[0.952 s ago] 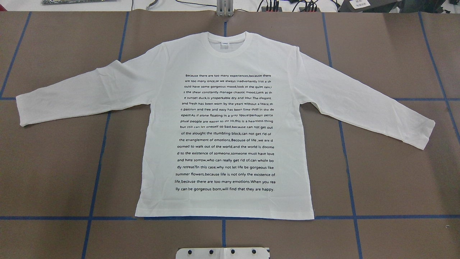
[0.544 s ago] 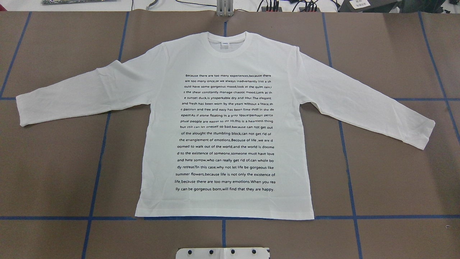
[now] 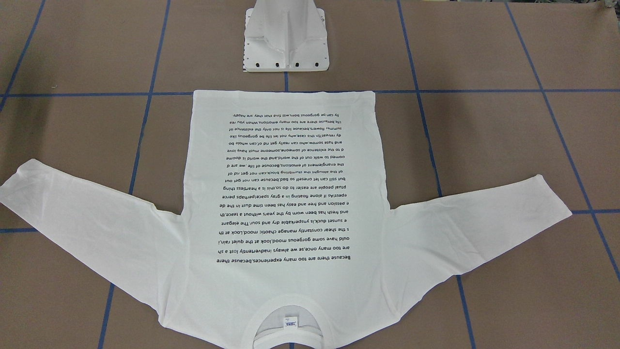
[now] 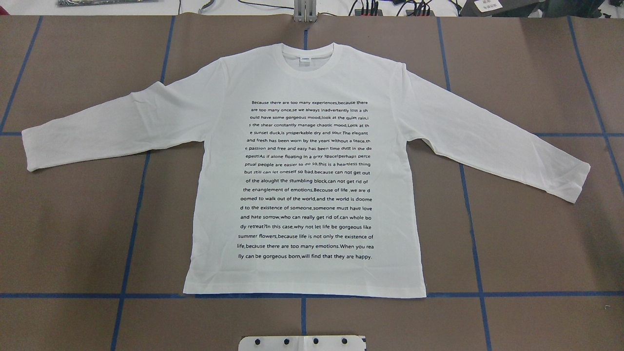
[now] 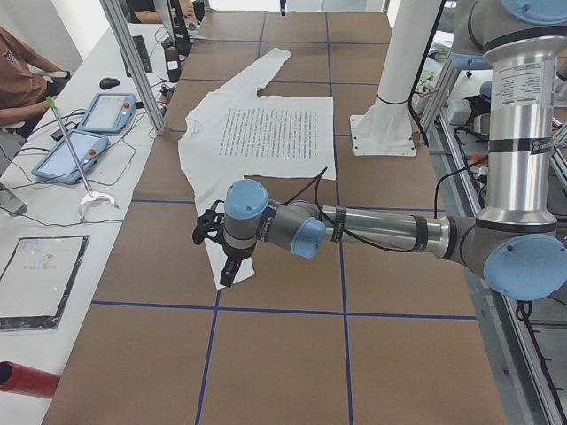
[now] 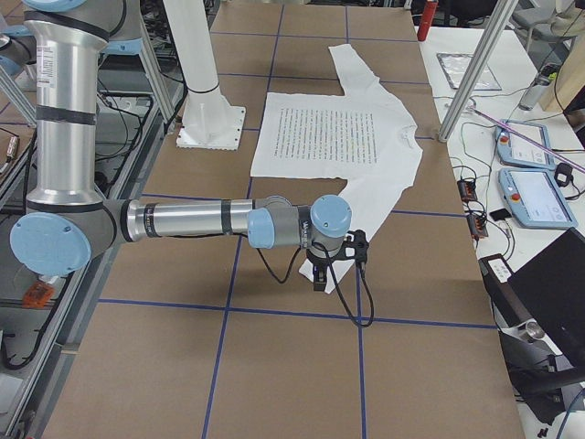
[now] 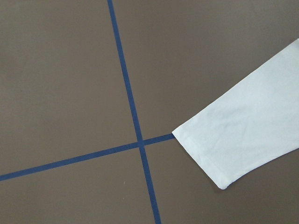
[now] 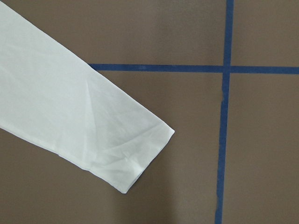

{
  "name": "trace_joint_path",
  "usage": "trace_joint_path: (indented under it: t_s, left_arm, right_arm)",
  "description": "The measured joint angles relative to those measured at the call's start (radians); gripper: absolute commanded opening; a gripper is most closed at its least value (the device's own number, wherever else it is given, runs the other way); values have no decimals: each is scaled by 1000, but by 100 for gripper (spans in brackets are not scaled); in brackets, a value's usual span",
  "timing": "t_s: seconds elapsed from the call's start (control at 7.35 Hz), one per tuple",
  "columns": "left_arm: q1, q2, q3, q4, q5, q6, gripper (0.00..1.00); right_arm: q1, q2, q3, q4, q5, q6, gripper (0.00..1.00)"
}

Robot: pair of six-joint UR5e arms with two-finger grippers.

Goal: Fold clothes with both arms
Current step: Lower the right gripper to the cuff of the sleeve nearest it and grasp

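White long-sleeved cotton T-shirt (image 4: 307, 78) w/ a block of black printed text lies flat, print up, on the brown paper-covered bench (image 4: 536, 243). It sits approx. centred. The ribbed collar (image 4: 308, 68) is at the far edge and the hem is near the white robot pedestal (image 3: 286, 43), just shy of it. The hem runs along a blue tape grid line (image 4: 536, 294).

Both sleeves are spread out flat, angled down and away from the body, one to the left and one to the right.

The grey tubular left arm (image 5: 381, 232) w/ light blue joint caps reaches out over the bench. The left fingers (image 5: 227, 270) hang by the left sleeve cuff (image 7: 219, 149). In the wrist view the cuff corner lies on a tape line, just right of a crossing.

The grey tubular right arm (image 6: 183, 219) does the same on the opp. side, w/ the right fingers (image 6: 320, 273) by the right sleeve cuff (image 8: 135, 154), which has a few creases.

Fingers apart or together: can't tell for either arm, since they show in the side views only.

Blue-framed tablets (image 6: 535, 197) lie on the white side table.
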Motion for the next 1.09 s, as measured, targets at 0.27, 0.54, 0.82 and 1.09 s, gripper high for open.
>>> trace_joint_path:
  t_s: [0.27,0.54,0.82,1.09]
  left_arm:
    - [11,-8,4,-3,-8,0,100]
    - [22,-8,4,-4,-7,3,100]
    - [24,-8,-2,-5,-8,5,100]
    - [24,-8,-6,-5,-9,3,100]
  right_arm:
    - [-103,-8,-102,289,-59,147,100]
    - [-181,-6,-220,590,-74,322,100]
    - [-254,1,-252,684,-130,443,100]
    - [-287,6,-275,695,-170,462,96]
